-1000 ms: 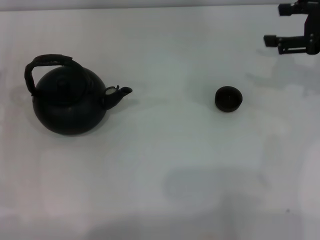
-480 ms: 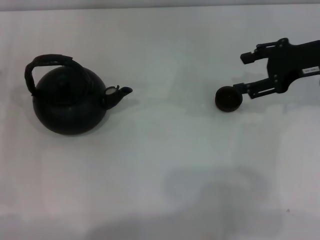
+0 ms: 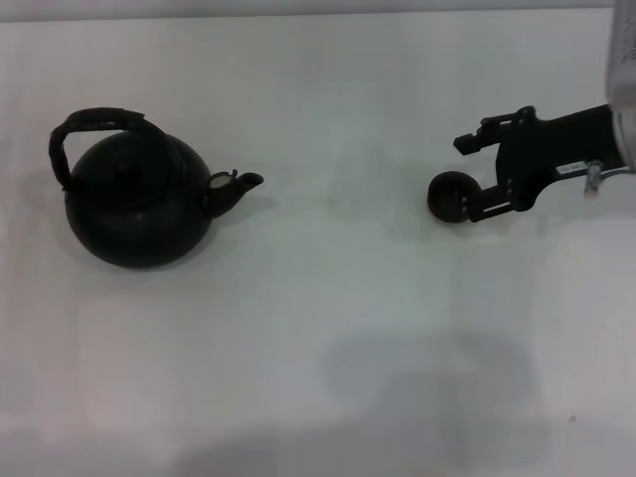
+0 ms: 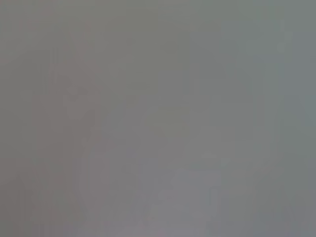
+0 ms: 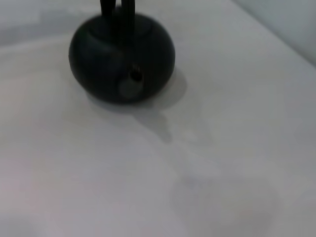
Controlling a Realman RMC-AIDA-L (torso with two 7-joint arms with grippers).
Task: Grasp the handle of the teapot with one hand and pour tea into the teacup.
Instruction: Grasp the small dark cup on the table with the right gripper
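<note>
The black teapot (image 3: 137,204) stands on the white table at the left, its spout (image 3: 243,184) pointing right toward the teacup. Its dark arched handle (image 3: 89,124) stands up over the lid. The small black teacup (image 3: 447,196) sits at the right. My right gripper (image 3: 463,177) is open and empty at the cup's right side. One finger (image 3: 487,207) overlaps the cup's right edge and the other (image 3: 487,132) reaches beyond the cup. The right wrist view shows the teapot (image 5: 122,61) spout-on with its handle (image 5: 117,14) above. The left gripper is out of view.
The white table (image 3: 328,328) spreads between teapot and cup and toward the front. The left wrist view shows only a plain grey surface.
My right gripper has come in from the far right corner, moving left and nearer, until its fingers reached the teacup's right side. Teapot and cup have not moved.
</note>
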